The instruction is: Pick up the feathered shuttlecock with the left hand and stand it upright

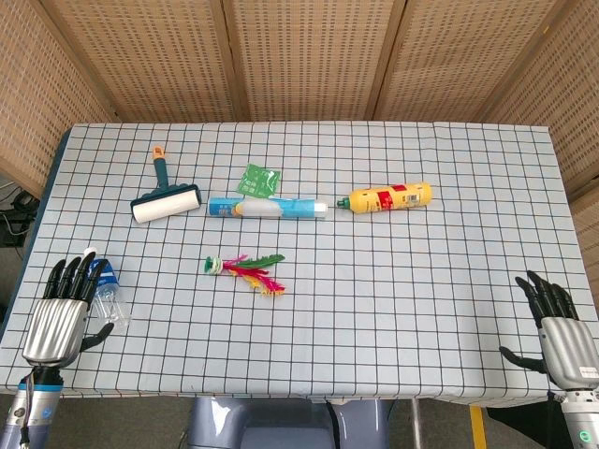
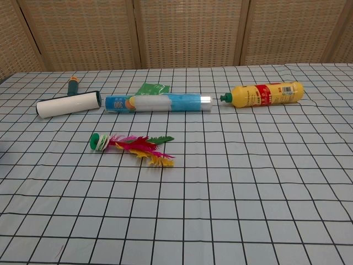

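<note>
Left hand hovers open, fingers extended, well apart from the lying shuttlecock.

On the table we found the shuttlecock lying on its side left of centre, its base toward our left. Behind it ran a row: the lint roller farthest left, then the tube lying crosswise with a small packet just behind it, then the bottle on its side to the right. Near the front left edge a plastic bottle lay beside our left hand; our right hand sat at the front right corner, well apart from everything.
</note>
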Tool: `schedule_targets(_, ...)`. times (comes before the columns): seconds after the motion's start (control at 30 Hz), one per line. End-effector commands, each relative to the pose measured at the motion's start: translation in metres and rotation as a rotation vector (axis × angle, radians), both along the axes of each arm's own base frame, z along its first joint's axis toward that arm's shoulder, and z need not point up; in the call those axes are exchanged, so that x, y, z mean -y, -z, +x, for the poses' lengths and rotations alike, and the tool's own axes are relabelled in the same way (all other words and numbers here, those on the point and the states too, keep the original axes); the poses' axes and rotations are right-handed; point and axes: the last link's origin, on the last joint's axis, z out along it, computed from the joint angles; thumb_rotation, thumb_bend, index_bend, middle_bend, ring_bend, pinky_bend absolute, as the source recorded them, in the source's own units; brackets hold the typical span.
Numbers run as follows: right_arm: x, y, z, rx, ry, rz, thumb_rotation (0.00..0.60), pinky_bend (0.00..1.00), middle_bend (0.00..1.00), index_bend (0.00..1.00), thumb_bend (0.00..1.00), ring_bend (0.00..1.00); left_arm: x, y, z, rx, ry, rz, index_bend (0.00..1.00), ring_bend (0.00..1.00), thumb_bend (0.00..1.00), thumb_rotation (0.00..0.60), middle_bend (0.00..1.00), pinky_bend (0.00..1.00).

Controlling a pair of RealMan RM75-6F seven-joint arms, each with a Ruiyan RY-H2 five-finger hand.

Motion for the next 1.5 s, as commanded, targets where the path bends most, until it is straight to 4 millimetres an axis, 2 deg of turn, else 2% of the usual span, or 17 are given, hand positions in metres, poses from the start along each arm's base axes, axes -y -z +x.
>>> schedule_targets(0.03,0.000,0.000,0.000,0.001,-0.001,-0.001,0.600,0.00,0.00,0.02,0.07,0.00,0.001,0.000,0.001,-0.003,0.003,0.002,0.00,0.00,0.01,0.600,0.00,0.00)
schedule_targets(0.53,-0.001,-0.004,0.001,0.008,0.001,-0.011,0.600,0.00,0.00,0.02,0.07,0.00,0.000,0.000,0.002,0.004,0.005,0.004,0.00,0.00,0.00,0.600,0.00,0.00)
schedule_targets(0.73,-0.001,-0.006,-0.002,0.013,0.012,-0.017,0.600,0.00,0.00,0.02,0.07,0.00,-0.006,0.005,0.008,0.024,0.013,-0.017,0.00,0.00,0.00,0.600,0.00,0.00)
schedule_targets(1.03,0.001,-0.008,-0.005,0.029,0.021,-0.020,0.600,0.00,0.00,0.02,0.07,0.00,-0.052,0.028,0.059,-0.032,0.096,-0.110,0.00,0.00,0.00,0.600,0.00,0.00)
schedule_targets(1.07,0.001,-0.008,-0.005,0.029,0.019,-0.018,0.600,0.00,0.00,0.02,0.07,0.00,-0.062,0.035,0.074,-0.047,0.135,-0.131,0.00,0.00,0.00,0.600,0.00,0.00)
schedule_targets(1.17,0.001,-0.008,-0.006,0.035,0.021,-0.015,0.600,0.00,0.00,0.02,0.07,0.00,-0.081,0.052,0.093,-0.086,0.157,-0.167,0.02,0.00,0.00,0.600,0.00,0.00)
schedule_targets(1.27,0.003,-0.008,-0.008,0.041,0.029,-0.014,0.600,0.00,0.00,0.02,0.07,0.00,-0.097,0.077,0.112,-0.106,0.155,-0.228,0.06,0.00,0.00,0.600,0.00,0.00)
schedule_targets(1.5,0.006,-0.010,-0.015,0.054,0.055,-0.015,0.600,0.00,0.00,0.03,0.07,0.00,-0.117,0.128,0.148,-0.127,0.154,-0.318,0.15,0.00,0.00,0.600,0.00,0.00)
